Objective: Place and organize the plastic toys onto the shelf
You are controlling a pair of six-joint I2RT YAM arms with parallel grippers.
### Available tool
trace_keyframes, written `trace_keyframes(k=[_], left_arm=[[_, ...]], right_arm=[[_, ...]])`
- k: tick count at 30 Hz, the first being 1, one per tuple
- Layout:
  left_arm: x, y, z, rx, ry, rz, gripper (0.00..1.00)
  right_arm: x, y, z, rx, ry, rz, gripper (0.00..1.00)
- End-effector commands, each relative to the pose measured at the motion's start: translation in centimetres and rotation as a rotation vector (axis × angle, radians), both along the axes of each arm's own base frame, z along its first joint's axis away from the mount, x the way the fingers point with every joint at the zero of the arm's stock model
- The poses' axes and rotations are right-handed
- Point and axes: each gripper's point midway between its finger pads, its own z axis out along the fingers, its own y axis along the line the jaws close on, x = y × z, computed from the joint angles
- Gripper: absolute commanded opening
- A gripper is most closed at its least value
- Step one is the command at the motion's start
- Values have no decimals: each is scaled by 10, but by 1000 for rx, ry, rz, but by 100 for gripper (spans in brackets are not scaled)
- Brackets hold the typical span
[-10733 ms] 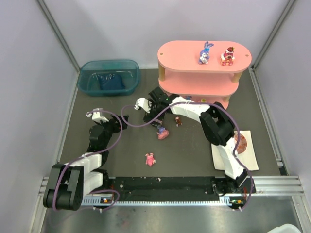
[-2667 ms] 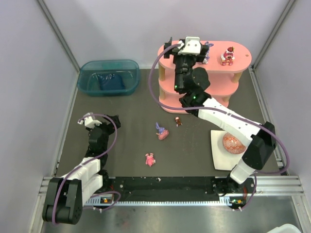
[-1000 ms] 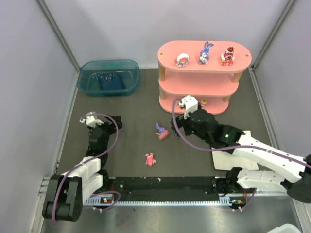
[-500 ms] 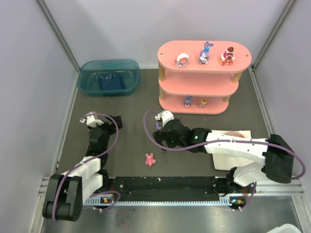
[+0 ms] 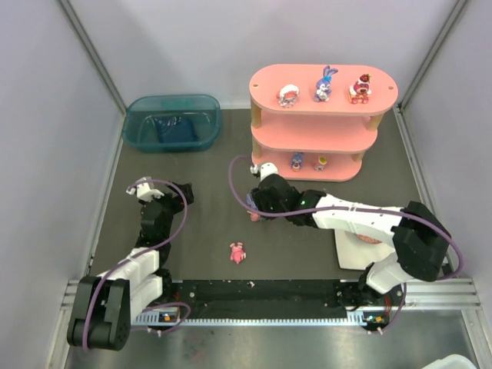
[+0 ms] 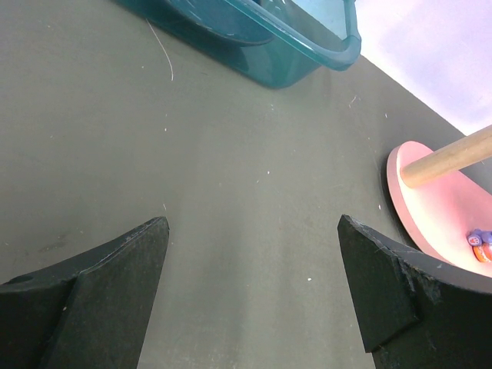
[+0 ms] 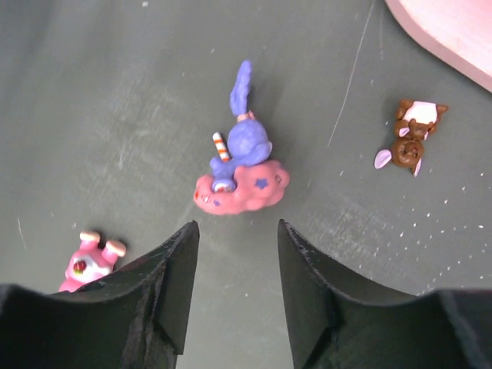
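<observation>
- Cloud toy [image 7: 240, 173], a purple figure on a pink base: it lies on the mat [image 7: 115, 92], just past your right gripper [image 7: 234, 231] at 12 o'clock in the wrist view.
- Right gripper: jaws partly apart, nothing between them.
- Pink bear toy [image 7: 92, 261]: on the mat at 8 o'clock from the cloud toy.
- Brown toy [image 7: 411, 138]: on the mat at 3 o'clock.
- Shelf [image 5: 265, 84]: at 1 o'clock from the cloud toy in the top view. The top board carries a pink-white toy [image 5: 289, 95], a bunny [image 5: 326, 84] and a red toy [image 5: 359, 88]. The bottom board carries two small toys [image 5: 296, 161].
- Left gripper [image 6: 252, 223]: jaws wide apart, empty, above the mat at 9 o'clock.
- Teal bin [image 5: 172, 121]: at 1 o'clock from your left gripper.
</observation>
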Motion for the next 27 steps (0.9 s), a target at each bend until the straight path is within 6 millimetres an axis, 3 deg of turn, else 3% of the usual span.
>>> trace_keyframes(k=[1, 5, 6, 10, 27], left_arm=[[6, 0, 21, 1, -71, 1, 97], [6, 0, 21, 1, -69, 1, 97], [6, 0, 20, 1, -68, 1, 97], [6, 0, 21, 1, -69, 1, 97], [6, 1, 20, 2, -68, 6, 97]], right_arm=[[21, 16, 17, 99, -34, 3, 36], [26, 21, 15, 99, -45, 20, 21], [29, 22, 17, 102, -48, 19, 12], [33, 26, 16, 116, -57, 20, 0], [41, 33, -3, 81, -43, 32, 0]])
